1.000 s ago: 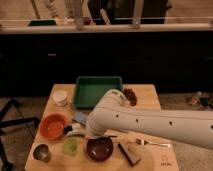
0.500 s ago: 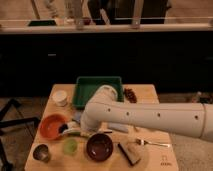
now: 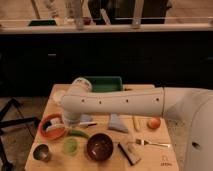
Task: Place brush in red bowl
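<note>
The robot's white arm (image 3: pixel 120 102) reaches in from the right across a wooden table (image 3: pixel 165 160), and its wrist bends down at the table's left side. The gripper (image 3: pixel 64 124) hangs at the right edge of the red bowl (image 3: pixel 42 128), well above its rim, mostly hidden by the wrist above it. Its fingers are nearly closed. They are most likely pinching something.

The red bowl sits near the left edge of the table. A pale strip lies across its inside, running from the middle of the bowl toward the gripper. This looks like the white handle of the brush (image 3: pixel 52 127). A short dark piece (image 3: pixel 88 122) sticks out from under the arm on the other side of the wrist, and it may be the brush's other end, but that is not certain.

A green tray (image 3: pixel 104 83) stands at the back of the table, partly behind the arm, and what shows of its inside looks bare. A small white cup (image 3: pixel 58 96) sits to the tray's left.

Along the front edge stand a small metal cup (image 3: pixel 41 152), a green cup (image 3: pixel 70 146) and a dark brown bowl (image 3: pixel 99 146). No contents can be seen in any of them. A green object (image 3: pixel 78 133) lies between the red bowl and the brown bowl.

To the right lie a dark block (image 3: pixel 129 153), a fork (image 3: pixel 153 144), an orange ball (image 3: pixel 153 122) and a grey cloth (image 3: pixel 117 123).
</note>
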`<state>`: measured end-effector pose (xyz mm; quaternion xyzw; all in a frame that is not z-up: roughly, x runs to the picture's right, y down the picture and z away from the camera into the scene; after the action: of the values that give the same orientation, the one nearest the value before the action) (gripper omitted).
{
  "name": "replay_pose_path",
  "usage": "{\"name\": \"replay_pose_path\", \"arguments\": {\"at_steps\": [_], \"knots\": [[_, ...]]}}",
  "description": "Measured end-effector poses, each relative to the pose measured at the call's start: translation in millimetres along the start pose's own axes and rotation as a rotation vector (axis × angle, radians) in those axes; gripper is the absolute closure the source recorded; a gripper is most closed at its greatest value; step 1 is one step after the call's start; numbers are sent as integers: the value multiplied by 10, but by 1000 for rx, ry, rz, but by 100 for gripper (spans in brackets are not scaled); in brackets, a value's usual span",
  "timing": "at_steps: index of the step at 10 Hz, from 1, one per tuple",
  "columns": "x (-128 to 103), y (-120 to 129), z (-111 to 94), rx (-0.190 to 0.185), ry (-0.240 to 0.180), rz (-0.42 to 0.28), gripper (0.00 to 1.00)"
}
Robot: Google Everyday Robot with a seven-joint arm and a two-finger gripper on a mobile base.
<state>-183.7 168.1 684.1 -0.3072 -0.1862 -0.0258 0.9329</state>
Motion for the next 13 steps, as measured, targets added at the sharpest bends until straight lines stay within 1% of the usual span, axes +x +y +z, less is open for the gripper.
{"name": "replay_pose_path", "arguments": {"at_steps": [3, 6, 8, 13], "knots": [[-114, -129, 87, 34, 4, 27, 98], [-236, -232, 232, 39, 6, 34, 98], [-351, -303, 355, 25, 5, 30, 98], [-469, -484, 644, -6, 3, 36, 98]]}}
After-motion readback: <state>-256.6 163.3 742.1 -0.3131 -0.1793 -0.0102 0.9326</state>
